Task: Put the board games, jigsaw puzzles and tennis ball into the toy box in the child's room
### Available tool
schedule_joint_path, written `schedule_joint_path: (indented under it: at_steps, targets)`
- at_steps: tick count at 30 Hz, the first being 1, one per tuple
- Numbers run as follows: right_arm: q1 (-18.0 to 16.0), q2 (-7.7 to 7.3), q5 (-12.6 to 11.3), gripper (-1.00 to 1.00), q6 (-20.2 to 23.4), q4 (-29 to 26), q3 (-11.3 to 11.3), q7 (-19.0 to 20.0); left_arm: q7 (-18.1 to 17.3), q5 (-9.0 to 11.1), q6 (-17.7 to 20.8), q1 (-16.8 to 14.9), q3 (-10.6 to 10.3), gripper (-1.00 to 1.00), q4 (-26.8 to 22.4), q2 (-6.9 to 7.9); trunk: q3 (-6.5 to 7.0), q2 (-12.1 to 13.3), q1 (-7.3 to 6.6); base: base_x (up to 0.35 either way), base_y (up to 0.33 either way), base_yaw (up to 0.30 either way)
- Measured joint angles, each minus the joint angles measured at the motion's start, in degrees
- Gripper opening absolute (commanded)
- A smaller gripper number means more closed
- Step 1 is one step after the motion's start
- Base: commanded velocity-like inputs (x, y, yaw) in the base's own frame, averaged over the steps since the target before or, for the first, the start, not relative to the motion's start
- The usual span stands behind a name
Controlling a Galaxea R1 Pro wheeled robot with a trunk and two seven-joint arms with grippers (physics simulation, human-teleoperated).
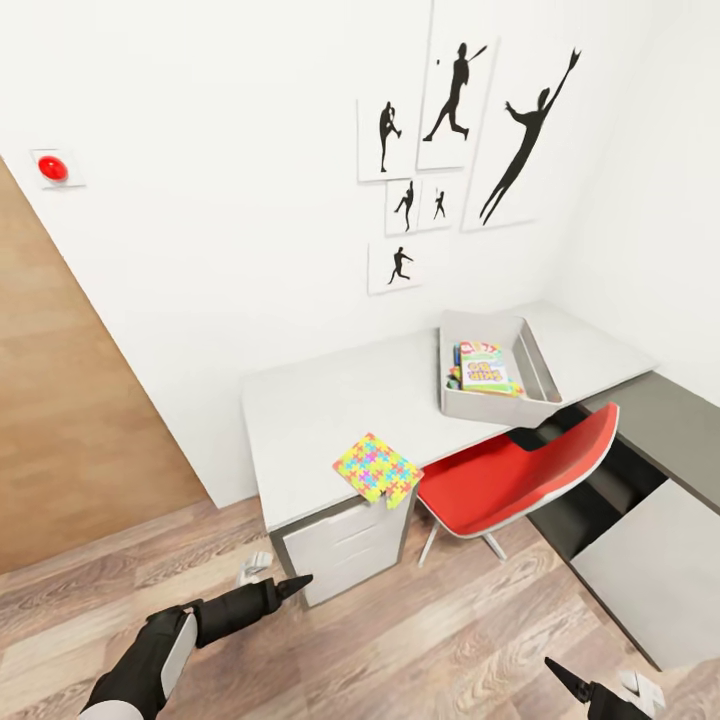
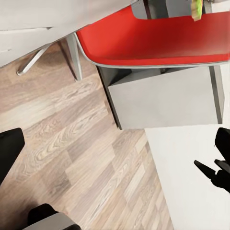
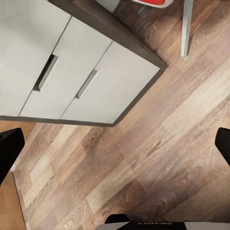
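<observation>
— Two puzzle mats [image 1: 377,468] are what I see at the front edge of the worktop [image 1: 320,410], stacked and hanging slightly over the white drawers [image 1: 345,545]. I can't separate one mat from the other cleanly.

— And the toy box?

— My head view has the toy box [image 1: 497,370] further back on the worktop, near the corner where the lower dark section [image 1: 675,420] begins. A printed board game [image 1: 484,368] lies inside it. I can't make out the lettering.

— Where are your arms?

— Both low, over the wood floor [image 1: 400,640]. My left hand [image 1: 285,585] is in front of the drawers, short of the mats and touching nothing. My right hand [image 1: 560,680] sits near the lower edge of the view, well apart from the worktop.

— Hand states?

— In each wrist view the black fingers [image 3: 9,151] stand at opposite edges of the picture with bare floor between, so both hands are spread and holding nothing.

— Anything in the way?

— One red chair [image 1: 520,475] is pushed under the worktop just beside the mats, below the toy box. My left wrist view looks across its seat [image 2: 153,40].
</observation>
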Motion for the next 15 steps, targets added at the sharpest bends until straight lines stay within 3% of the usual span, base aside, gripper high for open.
schedule_joint_path:
  at_steps: [7,15]
  targets:
    - [0.05,0.0,0.0,1.0,-0.05,0.0,0.0,-0.01,-0.06,-0.01,-0.12,0.0,-0.01,1.0,0.01,-0.02,0.67,0.0,0.01,0.006,0.001,0.0]
    - [0.08,0.0,0.0,1.0,-0.09,0.0,0.0,-0.01,-0.07,0.0,-0.12,-0.01,-0.01,1.0,0.0,0.04,1.44,0.0,0.02,-0.151,0.0,0.0]
